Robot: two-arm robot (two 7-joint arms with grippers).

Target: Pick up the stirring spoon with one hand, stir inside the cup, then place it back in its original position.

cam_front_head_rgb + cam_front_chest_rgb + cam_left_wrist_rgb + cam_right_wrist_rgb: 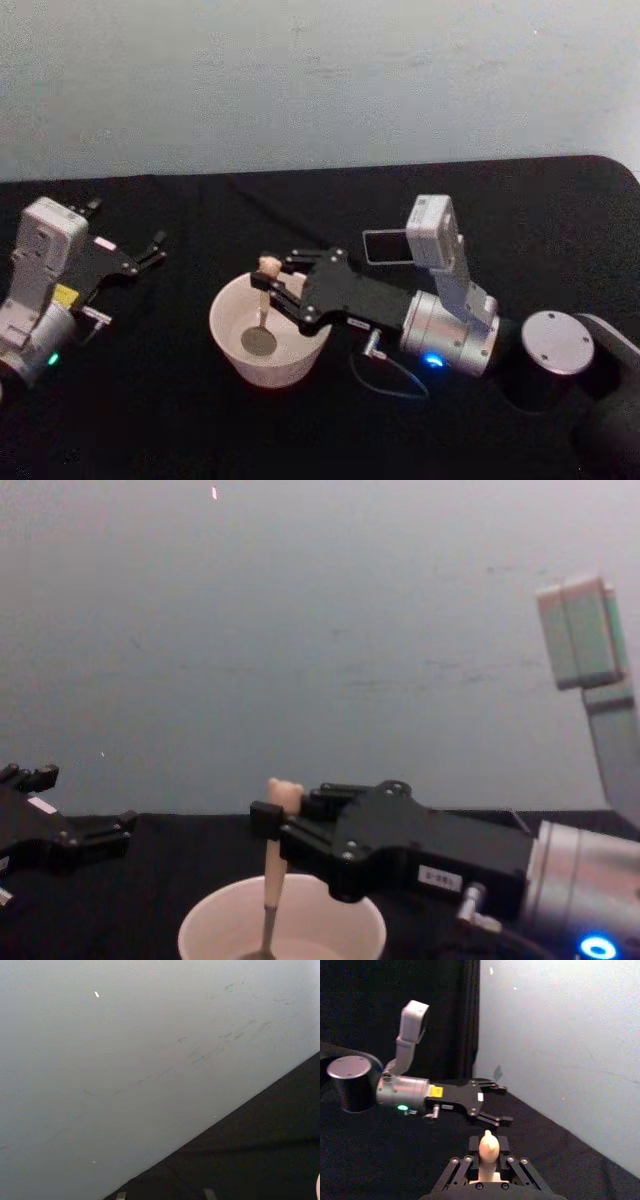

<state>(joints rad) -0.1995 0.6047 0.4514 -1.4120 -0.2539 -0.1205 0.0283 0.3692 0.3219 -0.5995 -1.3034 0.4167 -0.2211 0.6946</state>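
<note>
The cream-white cup (232, 340) stands on the black table, left of centre. The stirring spoon (267, 268) stands nearly upright inside it, with its dark stem reaching the cup's bottom. My right gripper (266, 277) reaches in from the right and is shut on the beige handle just under the bear-head knob. The chest view shows the spoon (271, 865) dipping into the cup (215, 930) with the right gripper (268, 821) clamped on it. The knob (488, 1146) sits between the fingers in the right wrist view. My left gripper (157, 249) rests open at the far left, apart from the cup.
A dark grey square holder (384, 246) stands behind the right gripper. A thin cable (392, 384) hangs in a loop under the right wrist. The table's back edge meets a pale wall. Bare black table lies between the cup and the left gripper.
</note>
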